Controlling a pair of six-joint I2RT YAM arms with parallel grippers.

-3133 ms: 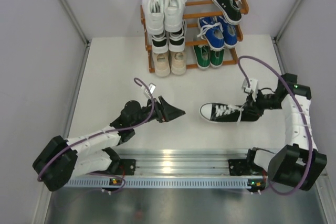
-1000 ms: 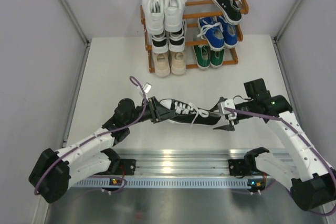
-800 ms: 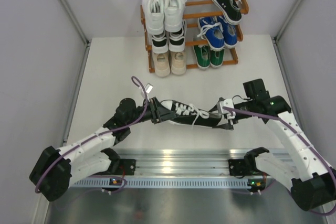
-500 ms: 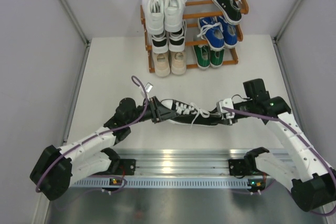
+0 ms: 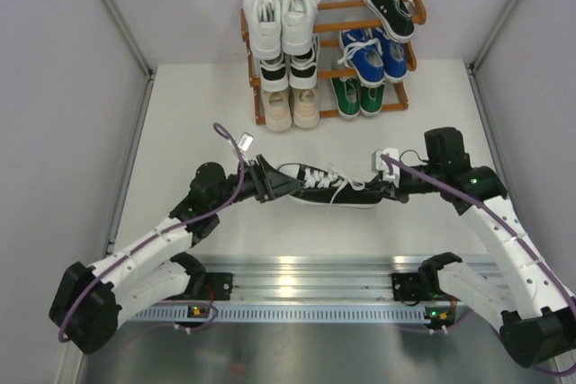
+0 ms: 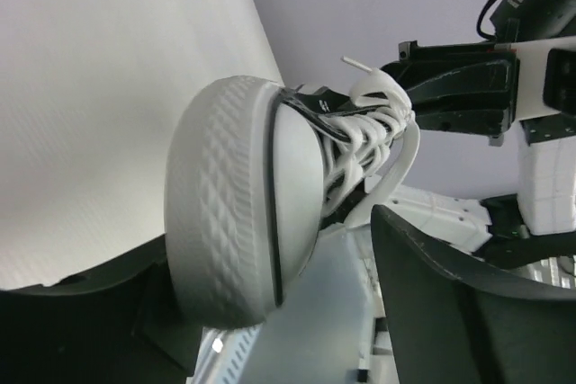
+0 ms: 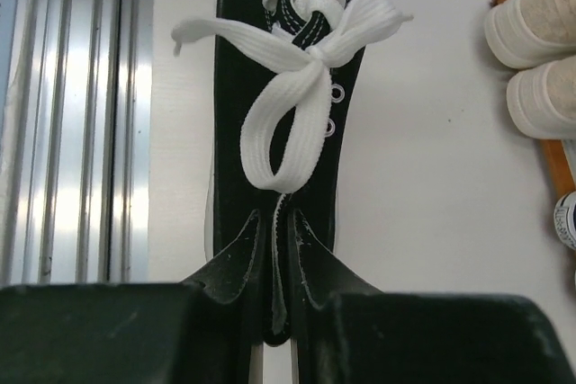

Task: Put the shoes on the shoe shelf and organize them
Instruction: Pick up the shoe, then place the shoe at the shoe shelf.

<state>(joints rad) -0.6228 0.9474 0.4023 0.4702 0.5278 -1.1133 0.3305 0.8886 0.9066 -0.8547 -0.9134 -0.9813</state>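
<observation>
White tabletop (image 5: 180, 123), mid-frame: your right gripper (image 7: 275, 222) is pinched tight on the heel collar of the black shoe (image 5: 326, 188), while your left gripper (image 5: 281, 186) stands spread around its toe. Shelf (image 5: 337, 5) sits upper centre, well apart.

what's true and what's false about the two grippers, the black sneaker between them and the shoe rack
1. The right gripper is pinched shut on the black sneaker's heel end. True.
2. Blue sneakers sit on the bottom tier. False: the blue pair is on the shoe rack's middle tier, above the green pair.
3. The left gripper stands open around the toe cap. True.
4. Two black sneakers fill the top tier's right side. False: a single black sneaker lies there.
</observation>
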